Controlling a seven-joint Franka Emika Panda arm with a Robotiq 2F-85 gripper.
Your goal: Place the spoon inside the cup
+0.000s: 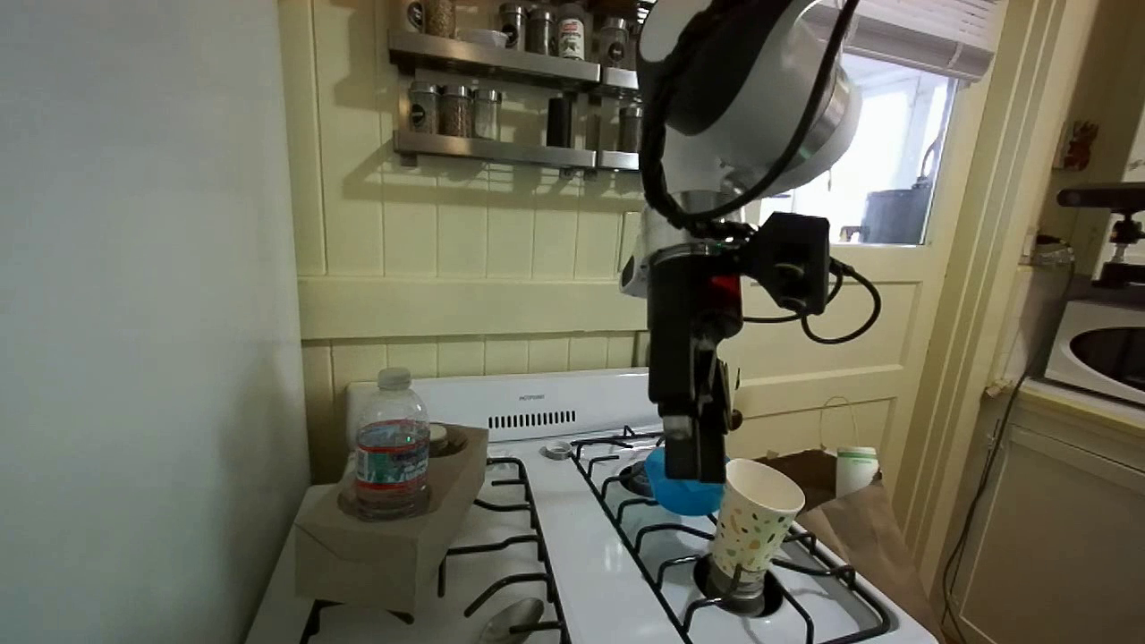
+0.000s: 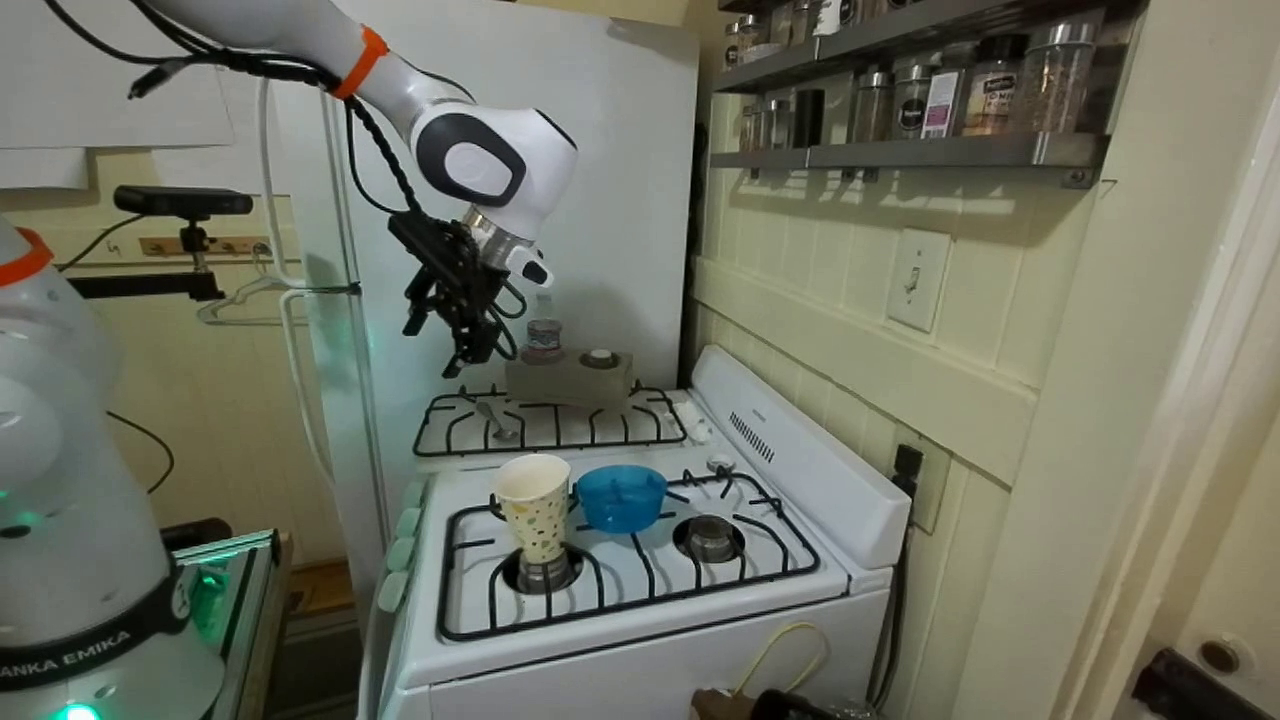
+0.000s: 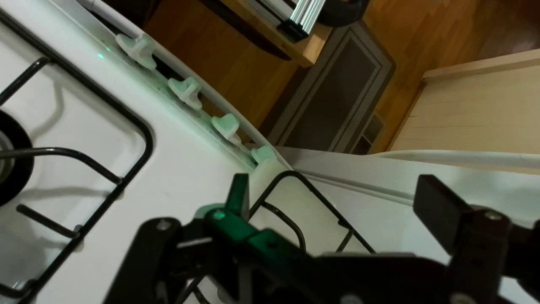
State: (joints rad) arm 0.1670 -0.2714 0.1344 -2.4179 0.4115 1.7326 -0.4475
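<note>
In the wrist view, the gripper (image 3: 331, 192) fills the lower half of the frame, its 2 fingers (image 3: 438, 215) spread wide apart: 1 just left of centre, 1 toward the right. In an exterior view the cup (image 2: 535, 510), cream with small coloured specks, stands mouth up over a burner (image 2: 545, 577), left of centre in the lower half. A blue bowl (image 2: 622, 498) sits just right of it there. The spoon (image 1: 519, 613) lies outside the cup, well apart from it: in an exterior view it shows at the bottom edge, left of centre, partly cut off, among the bars of a black grate (image 1: 540, 539) on the white stove (image 1: 590, 546). A bottle (image 1: 392, 465) stands upright on a box (image 1: 353, 559) at the lower left. At the top of that frame, 2 rows of shelves (image 1: 492, 149) hold jars (image 1: 455, 112). In the wrist view, 4 pale green knobs (image 3: 185, 90) run along the stove's edge from the upper left toward the centre.
</note>
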